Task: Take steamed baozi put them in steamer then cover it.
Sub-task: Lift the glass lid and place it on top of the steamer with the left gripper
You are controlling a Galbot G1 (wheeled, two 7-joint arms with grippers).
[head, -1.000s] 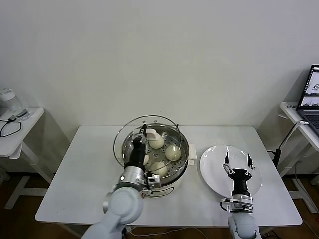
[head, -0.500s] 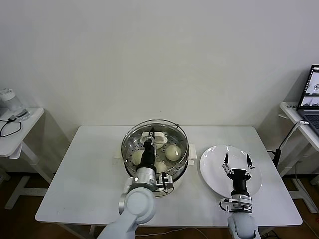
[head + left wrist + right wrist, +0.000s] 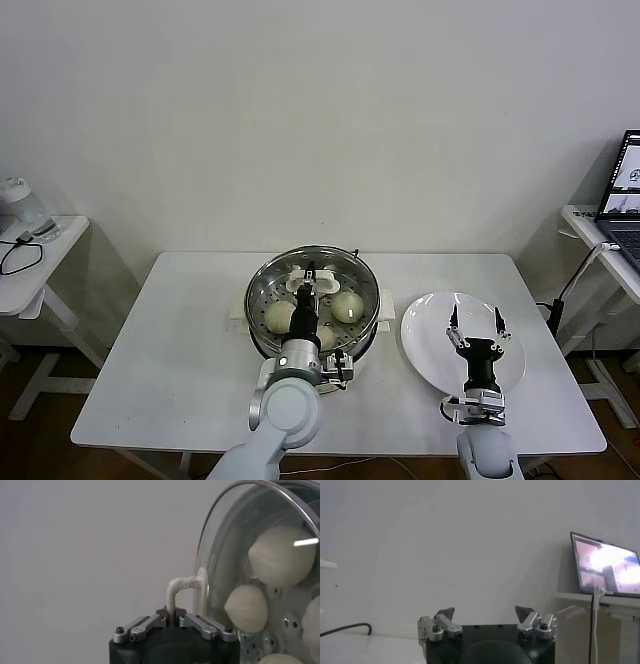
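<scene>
The steamer sits in the middle of the white bench, toward the back edge. The steamed baozi lie inside it on the tray with holes. The left end effector is clenched on the white handle of the glass lid, which lies over the pot. The right end effector is released and hangs over the white plate near the right edge.

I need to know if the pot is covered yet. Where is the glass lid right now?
In the head view the glass lid sits over the steamer at table centre, left of the white plate, its handle gripped by the left tool.
</scene>
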